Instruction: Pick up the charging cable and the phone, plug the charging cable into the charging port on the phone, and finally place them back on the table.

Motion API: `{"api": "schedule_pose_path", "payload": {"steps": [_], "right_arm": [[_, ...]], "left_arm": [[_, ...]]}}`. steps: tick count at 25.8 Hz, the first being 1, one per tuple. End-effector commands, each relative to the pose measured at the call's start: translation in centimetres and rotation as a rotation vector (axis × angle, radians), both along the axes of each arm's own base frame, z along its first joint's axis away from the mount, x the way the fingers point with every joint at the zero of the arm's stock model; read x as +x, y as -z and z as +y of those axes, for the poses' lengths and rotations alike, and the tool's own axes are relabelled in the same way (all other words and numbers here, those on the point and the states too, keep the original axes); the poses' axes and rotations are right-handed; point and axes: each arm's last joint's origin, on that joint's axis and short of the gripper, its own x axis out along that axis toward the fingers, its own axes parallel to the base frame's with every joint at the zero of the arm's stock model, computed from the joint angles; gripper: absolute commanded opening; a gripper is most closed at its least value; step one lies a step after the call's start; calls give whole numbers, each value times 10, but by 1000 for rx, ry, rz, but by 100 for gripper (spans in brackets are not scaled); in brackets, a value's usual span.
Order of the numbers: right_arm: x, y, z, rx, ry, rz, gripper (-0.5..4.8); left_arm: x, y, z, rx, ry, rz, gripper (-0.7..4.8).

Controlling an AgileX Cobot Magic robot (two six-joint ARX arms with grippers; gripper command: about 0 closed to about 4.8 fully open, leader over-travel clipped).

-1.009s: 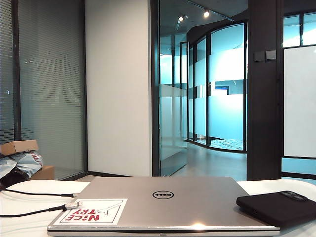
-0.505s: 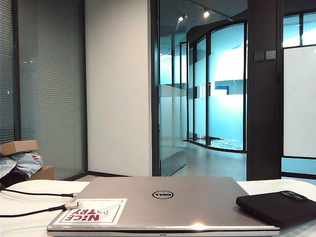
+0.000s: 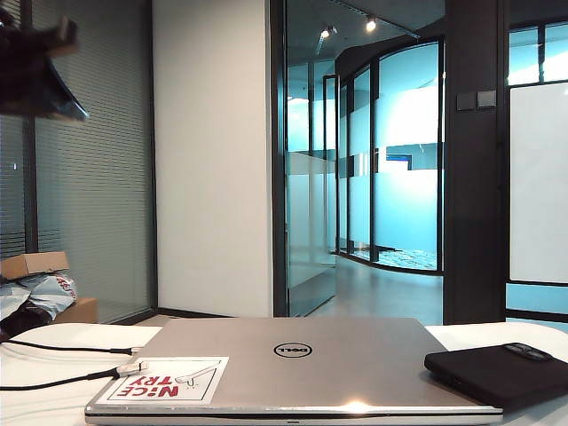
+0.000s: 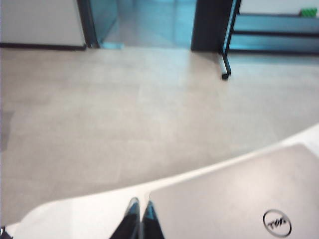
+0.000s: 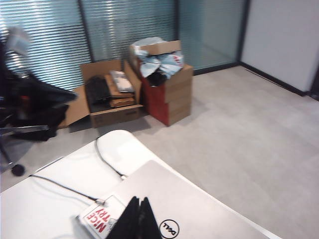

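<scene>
The phone, a flat black slab, lies at the right, partly on the laptop lid's edge. The charging cable runs in from the left and its silvery plug rests by the laptop's sticker. In the right wrist view the charging cable ends at the sticker's corner. My left gripper is shut and empty, above the table's far edge beside the laptop. My right gripper is shut and empty, above the laptop lid. No wrist view shows the phone.
A silver Dell laptop with a red-lettered sticker fills the table's middle. A second black cord with a silvery plug lies behind the charging cable. Part of the left arm hangs at upper left. Cardboard boxes stand on the floor.
A dark part of the left arm has come into the exterior view at the upper left. The cable, phone and laptop have not moved.
</scene>
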Motion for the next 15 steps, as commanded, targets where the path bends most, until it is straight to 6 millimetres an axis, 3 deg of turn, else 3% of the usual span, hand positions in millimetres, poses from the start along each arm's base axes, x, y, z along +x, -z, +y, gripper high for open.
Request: {"api": "schedule_pose_path", "payload": {"steps": [1, 6, 15], "right_arm": [[-5, 2, 5, -38, -51, 8, -5], [-8, 6, 7, -87, -65, 19, -5], [-8, 6, 7, -86, -65, 18, -5]], "left_arm": [[5, 9, -7, 67, 41, 33, -6], [7, 35, -8, 254, 105, 167, -5], [11, 54, -17, 434, 223, 199, -5]]}}
